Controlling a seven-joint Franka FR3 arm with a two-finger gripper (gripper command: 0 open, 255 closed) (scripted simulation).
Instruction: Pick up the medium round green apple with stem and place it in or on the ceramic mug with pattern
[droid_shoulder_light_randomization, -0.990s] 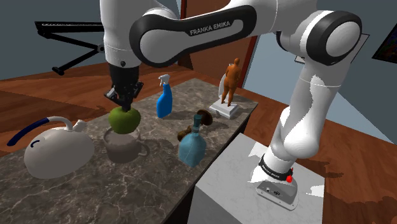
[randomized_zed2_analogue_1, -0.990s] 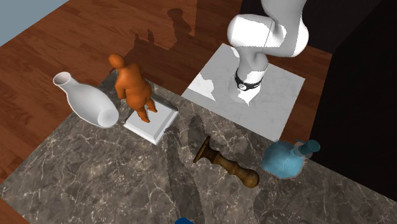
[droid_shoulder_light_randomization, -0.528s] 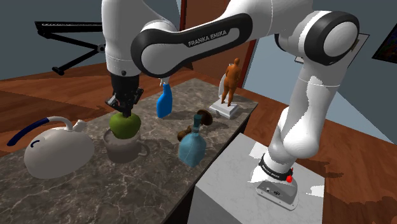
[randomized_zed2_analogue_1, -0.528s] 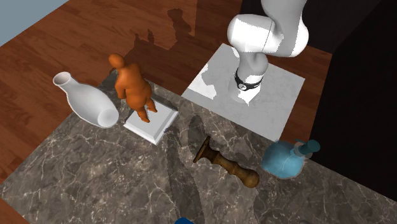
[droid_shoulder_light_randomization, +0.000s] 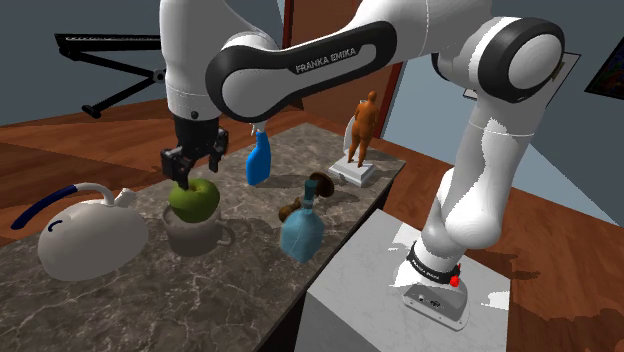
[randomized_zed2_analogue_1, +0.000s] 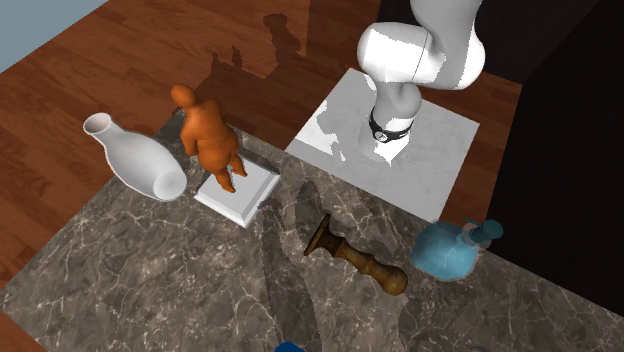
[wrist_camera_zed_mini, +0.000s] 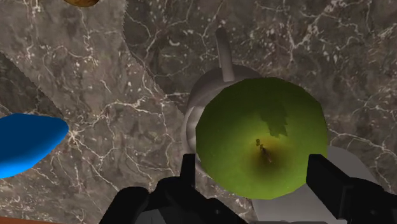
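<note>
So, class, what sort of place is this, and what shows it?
Probably a room in a house: wooden floor, marble counter bearing an orange figurine, and a keyboard on its stand.

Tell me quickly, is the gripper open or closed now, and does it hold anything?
Gripper: open, holding nothing; the green apple sits on the mug between the spread fingers.
</note>
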